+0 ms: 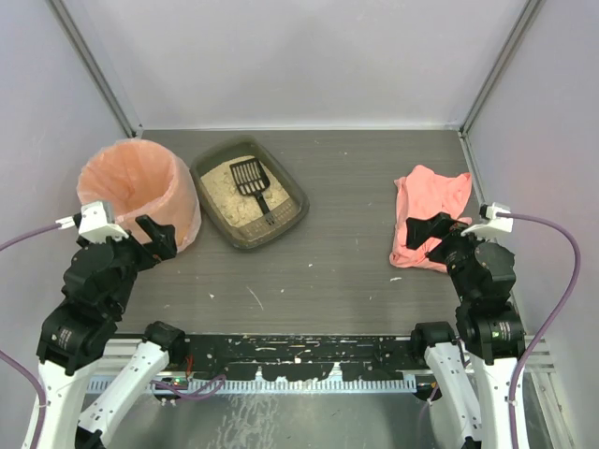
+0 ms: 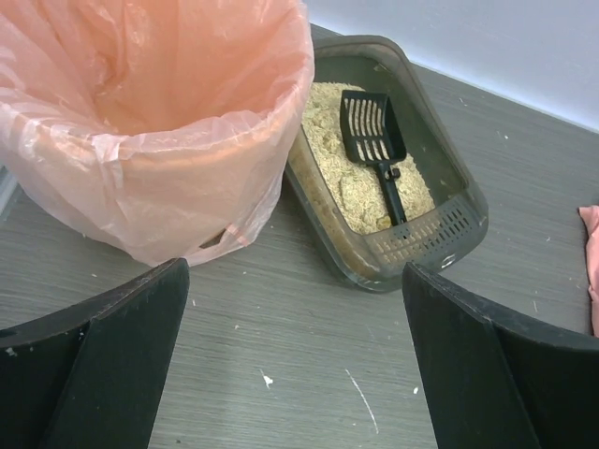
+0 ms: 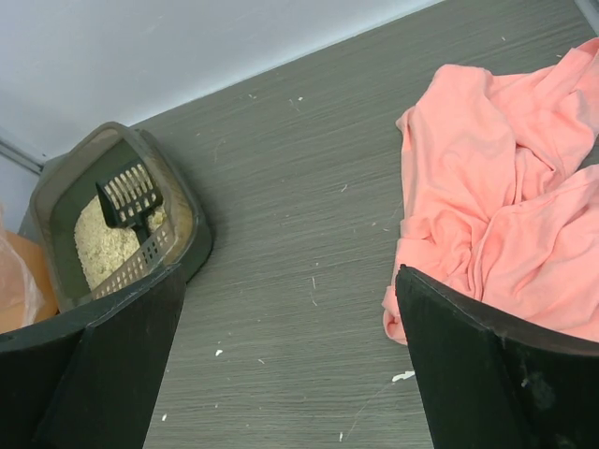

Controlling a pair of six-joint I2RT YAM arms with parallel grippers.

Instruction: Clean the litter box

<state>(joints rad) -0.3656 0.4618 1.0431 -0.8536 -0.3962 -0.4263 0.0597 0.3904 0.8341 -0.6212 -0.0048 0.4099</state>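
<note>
The dark olive-brown litter box (image 1: 292,183) sits at the back left of the table with beige litter inside. It also shows in the left wrist view (image 2: 440,150) and the right wrist view (image 3: 192,224). A black slotted scoop (image 1: 253,180) lies in the litter, handle toward the near rim (image 2: 374,131). My left gripper (image 1: 157,239) is open and empty, above the table in front of the bin. My right gripper (image 1: 428,232) is open and empty, over the near left edge of the pink cloth.
A round bin lined with a peach-pink bag (image 1: 138,192) stands left of the litter box, touching or nearly touching it. A crumpled pink cloth (image 1: 430,215) lies at the right. White crumbs and scratches dot the grey table (image 1: 328,253). Walls close in the back and sides.
</note>
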